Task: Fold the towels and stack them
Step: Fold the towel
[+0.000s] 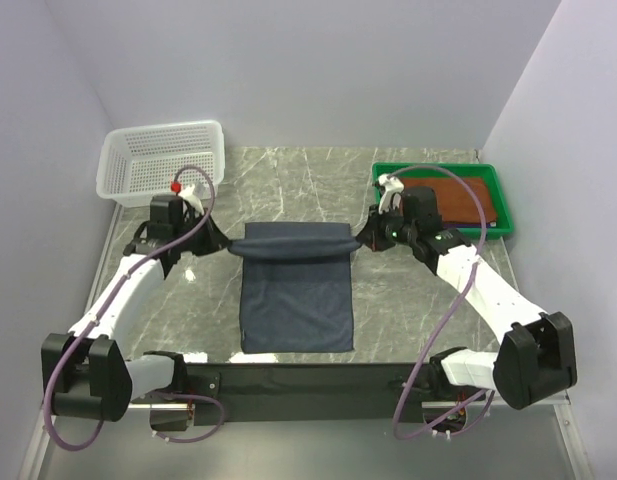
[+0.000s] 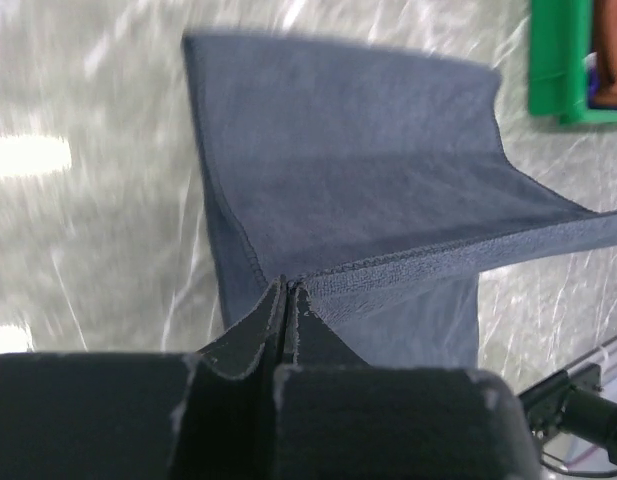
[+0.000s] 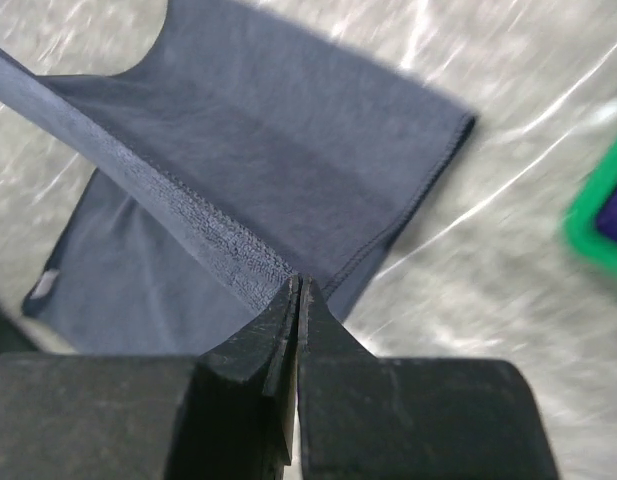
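A grey-blue towel (image 1: 294,300) lies in the middle of the table with its far edge lifted off the surface and stretched between my two grippers. My left gripper (image 1: 226,245) is shut on the towel's far left corner (image 2: 298,282). My right gripper (image 1: 362,240) is shut on the far right corner (image 3: 288,282). The lifted edge hangs as a taut band above the rest of the towel (image 2: 348,150), which lies flat below (image 3: 288,140). A rust-brown towel (image 1: 456,198) lies in the green tray (image 1: 508,210) at the far right, and something purple (image 3: 616,215) shows in the tray too.
A white mesh basket (image 1: 163,160) stands at the far left corner. The green tray's rim shows in the left wrist view (image 2: 558,60) and the right wrist view (image 3: 593,205). Walls close in on both sides. A black strip runs along the table's near edge (image 1: 308,378).
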Robot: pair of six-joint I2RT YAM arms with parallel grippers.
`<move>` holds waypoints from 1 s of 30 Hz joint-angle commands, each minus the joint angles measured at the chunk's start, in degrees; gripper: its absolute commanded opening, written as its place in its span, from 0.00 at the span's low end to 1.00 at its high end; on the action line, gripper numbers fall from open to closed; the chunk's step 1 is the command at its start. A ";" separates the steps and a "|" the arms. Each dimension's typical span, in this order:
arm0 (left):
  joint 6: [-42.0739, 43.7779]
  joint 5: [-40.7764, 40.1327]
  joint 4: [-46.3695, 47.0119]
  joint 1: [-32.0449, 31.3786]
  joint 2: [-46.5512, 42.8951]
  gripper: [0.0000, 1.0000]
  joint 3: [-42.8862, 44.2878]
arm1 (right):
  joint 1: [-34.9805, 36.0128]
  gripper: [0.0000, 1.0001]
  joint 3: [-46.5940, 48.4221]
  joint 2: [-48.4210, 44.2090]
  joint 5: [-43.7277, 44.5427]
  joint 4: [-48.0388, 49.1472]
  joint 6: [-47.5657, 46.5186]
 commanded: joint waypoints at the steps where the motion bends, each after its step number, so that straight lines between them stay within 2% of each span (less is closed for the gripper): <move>1: -3.98 -0.61 -0.15 0.95 -0.99 0.01 -4.81 | -0.48 0.00 -3.44 0.27 -4.47 1.58 5.30; 8: -10.66 1.95 7.85 0.42 2.96 0.01 -13.08 | -0.40 0.00 -9.33 7.74 -11.77 10.91 12.34; 16: -15.67 2.74 14.36 0.33 11.04 0.01 -13.97 | -0.48 0.00 -7.93 22.94 -14.16 16.44 15.51; 25: -16.55 -1.48 14.54 0.33 20.18 0.01 -8.44 | -3.38 0.00 0.85 34.11 -6.51 15.58 14.63; 30: -15.94 -2.80 12.61 0.42 27.92 0.01 -1.41 | -5.58 0.00 8.94 39.12 -3.34 11.80 13.75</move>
